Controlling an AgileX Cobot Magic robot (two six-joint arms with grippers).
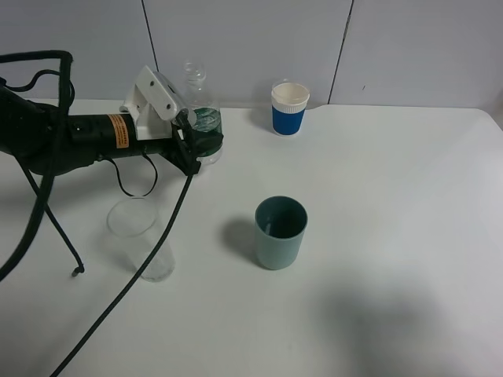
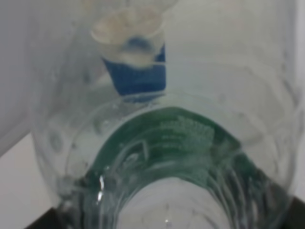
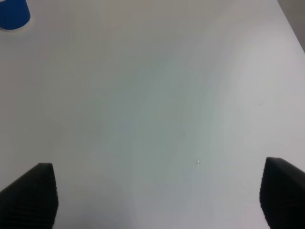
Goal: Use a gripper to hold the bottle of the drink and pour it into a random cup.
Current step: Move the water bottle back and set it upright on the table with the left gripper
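Overhead: left gripper (image 1: 196, 145) clamped on the bottle (image 1: 200, 110), upright at the table's (image 1: 393, 196) back left; teal cup (image 1: 280, 232) well apart, toward the front.
Left wrist: bottle (image 2: 167, 143) fills the frame between the jaws.
Right wrist: right gripper (image 3: 157, 200) spread wide, holding nothing, over bare table.

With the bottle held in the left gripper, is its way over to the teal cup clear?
Probably yes. The left gripper is shut on the bottle, and bare table lies between it and the teal cup. The clear tumbler stands off to the side.
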